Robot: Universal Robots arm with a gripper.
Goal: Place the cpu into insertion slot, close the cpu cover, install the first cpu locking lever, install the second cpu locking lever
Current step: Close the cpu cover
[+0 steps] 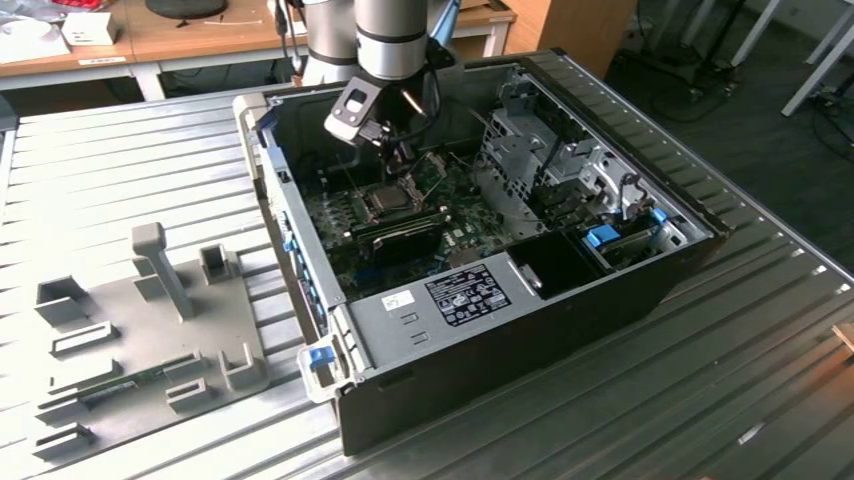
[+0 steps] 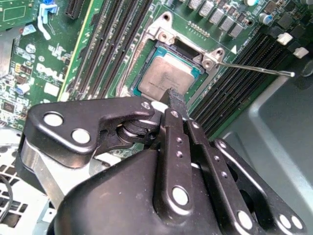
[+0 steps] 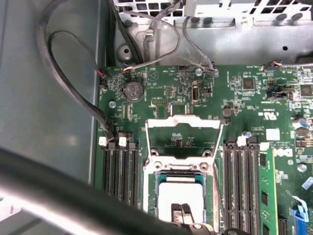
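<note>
Green motherboard (image 3: 161,100) backdrop: cpu (image 3: 181,192) seated in insertion slot (image 3: 151,193); fingers (image 3: 176,214) pressed together (holding nothing) over it.

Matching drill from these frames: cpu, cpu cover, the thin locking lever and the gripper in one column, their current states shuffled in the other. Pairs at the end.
Things:
1. cpu
2. cpu cover
3. locking lever
4. gripper

States:
A. swung open, off the socket
B. fingertips together, down at the chip's top
C. seated in the insertion slot
D. unlatched, a thin rod sticking out sideways

Pairs: 1-C; 2-A; 3-D; 4-B
</note>
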